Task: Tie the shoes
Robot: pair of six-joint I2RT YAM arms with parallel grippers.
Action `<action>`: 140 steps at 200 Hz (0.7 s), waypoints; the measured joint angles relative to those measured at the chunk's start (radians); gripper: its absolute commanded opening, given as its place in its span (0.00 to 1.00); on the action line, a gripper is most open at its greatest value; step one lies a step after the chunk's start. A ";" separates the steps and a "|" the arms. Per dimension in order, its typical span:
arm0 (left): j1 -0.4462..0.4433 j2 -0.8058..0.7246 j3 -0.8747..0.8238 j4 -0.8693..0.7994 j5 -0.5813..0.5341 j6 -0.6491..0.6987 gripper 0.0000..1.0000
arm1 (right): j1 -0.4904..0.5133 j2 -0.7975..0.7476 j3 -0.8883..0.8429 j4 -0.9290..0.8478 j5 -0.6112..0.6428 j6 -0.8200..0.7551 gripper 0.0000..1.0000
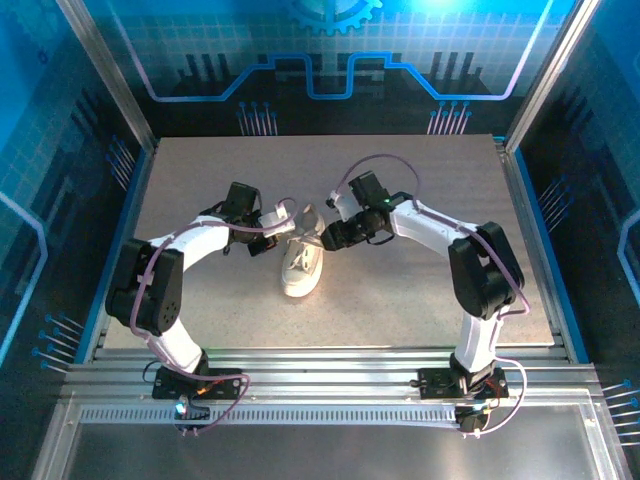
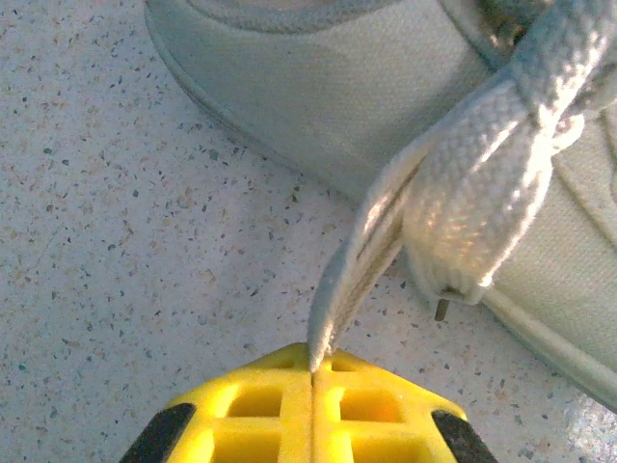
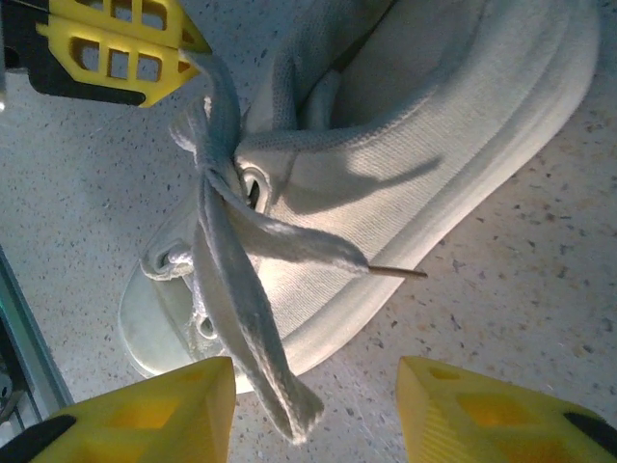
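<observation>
A white shoe [image 1: 302,268] lies mid-table [image 1: 400,300] between the arms. The left gripper [image 2: 313,371], clamped on one lace [image 2: 352,280], holds it taut, likely keeping the crossing snug. The right gripper [image 3: 316,386] has its jaws apart near the loose lace [image 3: 260,357].

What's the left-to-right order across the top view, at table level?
left arm → left gripper, shut on a lace → shoe → right gripper, open → right arm
</observation>
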 measured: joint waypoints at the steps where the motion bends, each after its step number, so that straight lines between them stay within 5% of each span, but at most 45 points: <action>1: 0.000 0.000 0.000 0.000 0.000 0.000 0.00 | 0.000 0.001 0.001 0.000 0.000 0.000 0.45; 55: -0.006 -0.036 0.000 0.000 -0.008 0.000 0.00 | 0.012 0.032 0.020 -0.035 0.040 -0.013 0.00; 140: -0.021 -0.126 0.000 0.000 -0.026 0.004 0.00 | 0.014 -0.017 -0.002 -0.064 0.134 -0.040 0.00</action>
